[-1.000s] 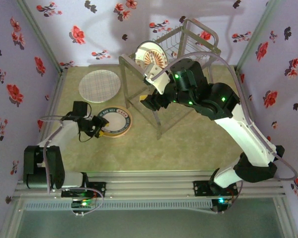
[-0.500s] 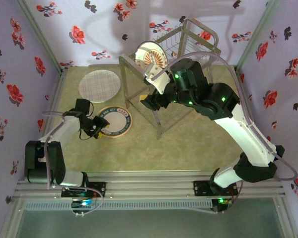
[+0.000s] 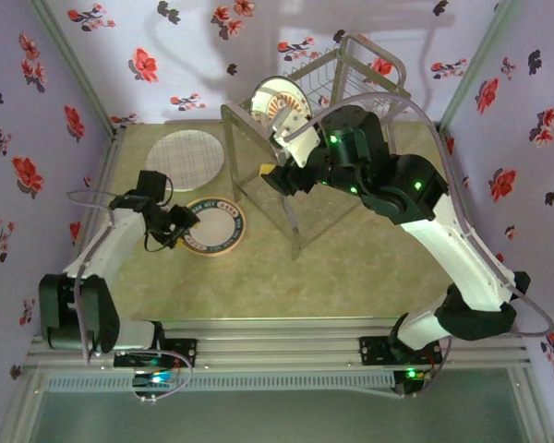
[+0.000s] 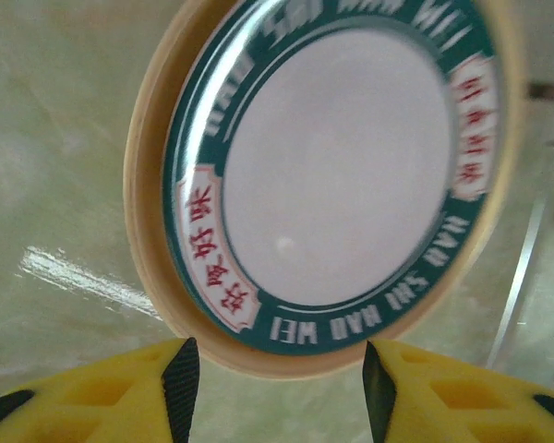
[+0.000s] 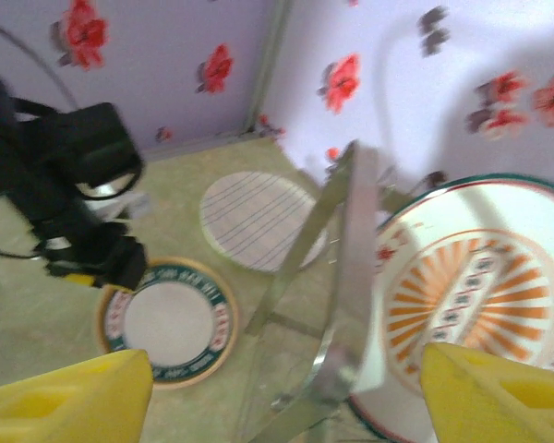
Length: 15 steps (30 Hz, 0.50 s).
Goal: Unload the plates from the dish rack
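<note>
The dish rack point(image 3: 355, 88) stands at the back of the table, and its clear frame bar point(image 5: 349, 242) crosses the right wrist view. A white plate with an orange sunburst centre point(image 3: 282, 103) point(image 5: 471, 277) stands upright in the rack. My right gripper point(image 3: 270, 175) point(image 5: 284, 374) hangs open just in front of that bar, holding nothing. A white plate with a dark lettered rim point(image 3: 214, 226) point(image 4: 342, 166) lies flat on the table. My left gripper point(image 3: 186, 233) point(image 4: 277, 369) is open above its near-left rim, with the fingers apart. A white grid plate point(image 3: 185, 159) point(image 5: 254, 217) lies flat behind it.
Flowered walls close in the table on the left, back and right. The rack's front leg point(image 3: 294, 231) stands just right of the lettered plate. The left arm point(image 5: 74, 212) shows in the right wrist view beside that plate. Bare green tabletop point(image 3: 351, 277) lies in front of the rack.
My left gripper has opened wider and risen a little from the lettered plate's left rim. The plate stays flat. My right gripper has moved only slightly, still close to the rack.
</note>
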Each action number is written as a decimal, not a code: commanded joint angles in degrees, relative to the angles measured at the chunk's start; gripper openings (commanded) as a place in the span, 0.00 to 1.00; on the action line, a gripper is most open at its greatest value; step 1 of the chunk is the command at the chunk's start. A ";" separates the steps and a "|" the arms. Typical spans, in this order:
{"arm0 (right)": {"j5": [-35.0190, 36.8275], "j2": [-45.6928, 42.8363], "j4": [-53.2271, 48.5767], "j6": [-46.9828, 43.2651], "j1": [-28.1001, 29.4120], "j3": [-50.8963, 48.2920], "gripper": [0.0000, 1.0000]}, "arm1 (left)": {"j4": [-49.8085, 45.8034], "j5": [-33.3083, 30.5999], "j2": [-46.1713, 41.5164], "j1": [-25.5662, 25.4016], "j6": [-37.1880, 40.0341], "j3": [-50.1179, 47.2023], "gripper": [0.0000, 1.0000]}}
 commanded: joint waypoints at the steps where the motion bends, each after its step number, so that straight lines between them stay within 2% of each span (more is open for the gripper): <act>1: 10.59 -4.21 10.54 -1.55 0.12 -1.02 0.80 | -3.24 -4.46 -5.73 -0.42 -0.30 6.53 0.53; 4: 15.90 -5.26 15.71 -1.79 -1.51 -2.04 0.83 | -0.82 -5.11 -9.11 -0.45 -1.10 12.37 0.57; 6: 15.60 -4.96 16.79 0.77 -4.37 -1.11 0.84 | 2.84 -4.27 -10.47 -0.76 -0.61 16.10 0.59; 11: 3.93 -1.81 14.87 14.04 -15.32 3.25 0.85 | 16.66 1.73 -11.03 -2.11 -0.32 24.38 0.62; 15: -2.95 2.63 9.75 20.04 -19.69 8.08 0.85 | 28.30 5.64 -10.90 -6.26 1.67 28.85 0.63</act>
